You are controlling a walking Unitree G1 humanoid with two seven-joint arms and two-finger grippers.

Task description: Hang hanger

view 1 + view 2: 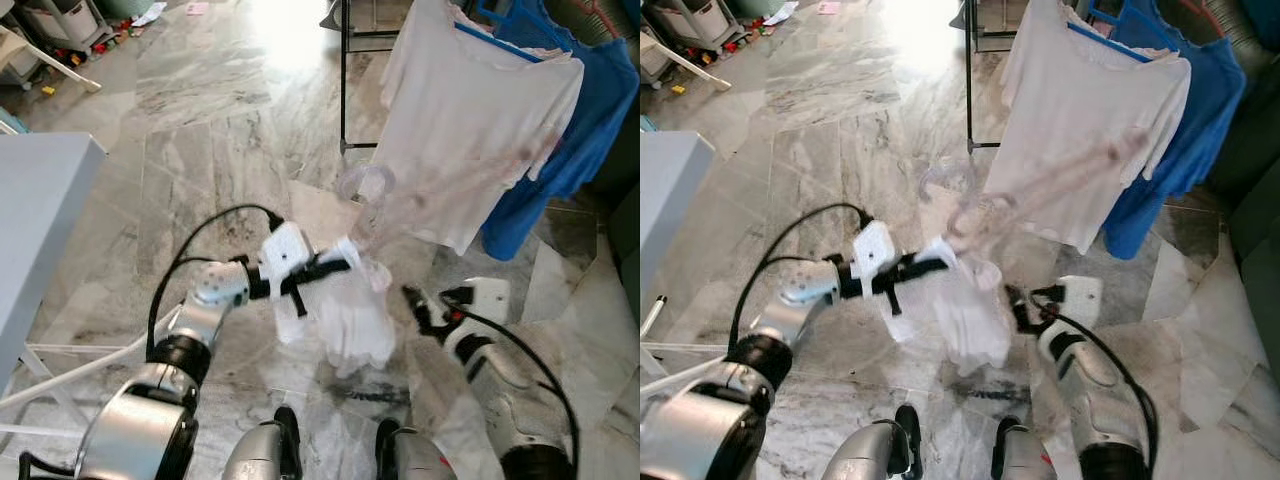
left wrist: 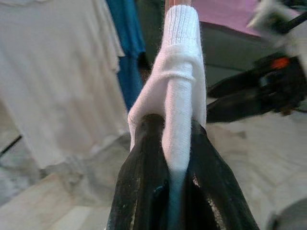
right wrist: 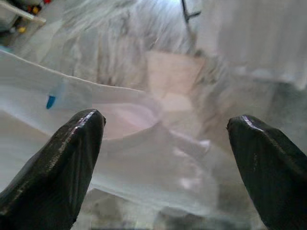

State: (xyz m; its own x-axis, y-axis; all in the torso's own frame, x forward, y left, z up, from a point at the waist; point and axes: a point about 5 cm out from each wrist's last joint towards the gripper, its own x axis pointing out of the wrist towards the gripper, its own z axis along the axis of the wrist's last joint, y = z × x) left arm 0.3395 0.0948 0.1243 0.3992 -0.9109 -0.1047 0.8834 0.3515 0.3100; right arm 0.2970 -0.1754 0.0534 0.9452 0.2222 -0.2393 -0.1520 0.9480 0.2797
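Right now the left gripper is pinching a white garment, its blurred hanger rising just beyond the fingertips, long axis aimed at the rack farther ahead. The right gripper, spread wide, waits just beside the cloth.

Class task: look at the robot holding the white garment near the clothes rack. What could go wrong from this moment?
1. The left gripper pinches only a fold of the white garment, so it may slip to the marble floor.
2. The clear hanger is motion-blurred, so it might swing into the hung white shirt.
3. The right gripper is open beside the garment and could snag it.
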